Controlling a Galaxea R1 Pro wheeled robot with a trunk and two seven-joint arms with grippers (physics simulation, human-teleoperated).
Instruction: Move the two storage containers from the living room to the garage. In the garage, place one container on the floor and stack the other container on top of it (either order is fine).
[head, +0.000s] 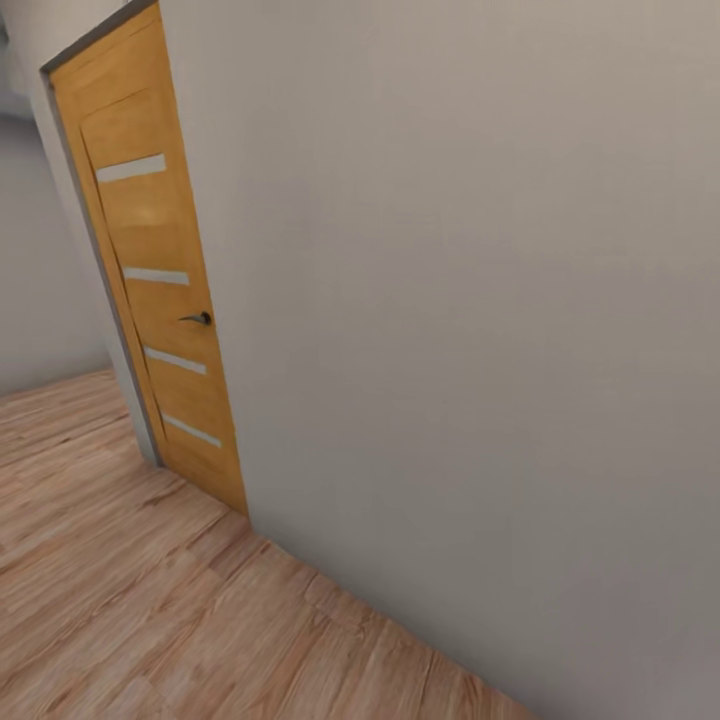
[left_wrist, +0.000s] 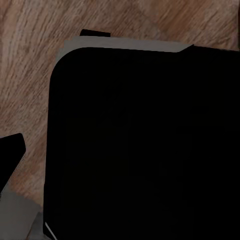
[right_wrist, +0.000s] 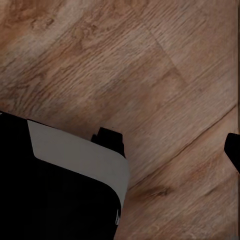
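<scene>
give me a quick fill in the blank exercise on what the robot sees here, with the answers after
1. The wooden door in the head view is ____, not open.
2. The door has ____ pale horizontal strips across its face.
3. The floor is made of light ____ planks.
4. The door's dark handle sits on the edge nearer the long plain ____.

Missing words: shut; four; wood; wall
</scene>
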